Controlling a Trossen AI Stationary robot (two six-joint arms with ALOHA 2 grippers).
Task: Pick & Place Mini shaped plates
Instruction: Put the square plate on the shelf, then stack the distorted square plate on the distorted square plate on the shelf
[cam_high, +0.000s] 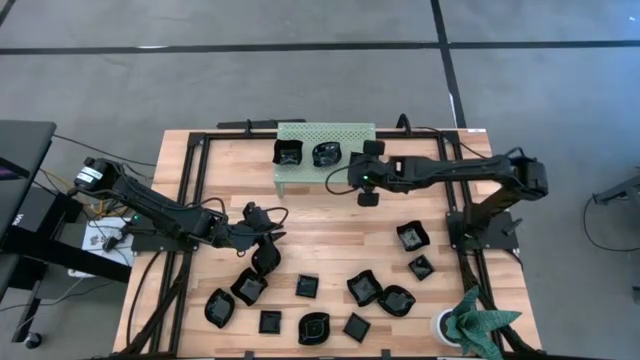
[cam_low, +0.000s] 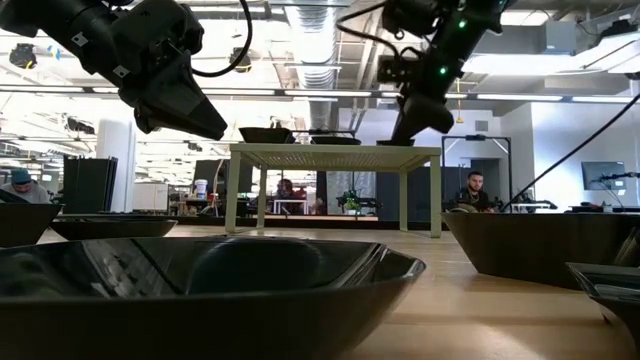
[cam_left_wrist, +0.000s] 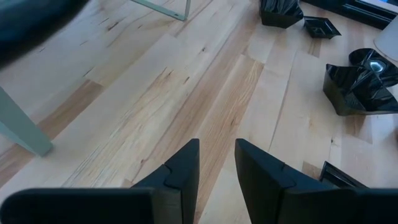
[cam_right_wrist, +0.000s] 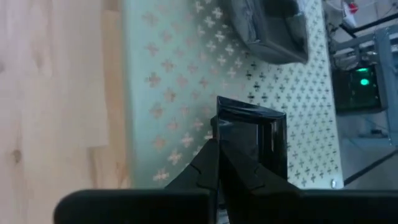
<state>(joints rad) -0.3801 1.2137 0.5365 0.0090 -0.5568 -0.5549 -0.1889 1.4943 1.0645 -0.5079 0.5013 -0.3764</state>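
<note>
Several mini shaped plates, small and glossy black, lie on the wooden table's near half (cam_high: 308, 286). Two more (cam_high: 288, 152) (cam_high: 326, 154) sit on the pale green perforated rack (cam_high: 352, 132) at the far edge. My right gripper (cam_right_wrist: 217, 146) is over the rack's right end (cam_high: 352, 178), shut on a square plate (cam_right_wrist: 256, 134). My left gripper (cam_left_wrist: 216, 155) hovers open above bare wood left of centre (cam_high: 268, 232), nothing between its fingers. A plate (cam_high: 265, 258) lies just near of it. My right gripper pinches the square plate's rim (cam_right_wrist: 221, 121) between its two fingertips, at the edge nearest the wrist. The fingers slant down from the table's right side. The plate stays hollow side up over the rack top (cam_right_wrist: 186, 81); whether it rests there I cannot tell.
A white cup with a green leafy thing (cam_high: 470, 320) stands at the near right corner. Black frame rails (cam_high: 196, 190) run along the table's sides. The rack's legs (cam_left_wrist: 22, 134) stand on the far wood. People sit in the room beyond (cam_low: 475, 190).
</note>
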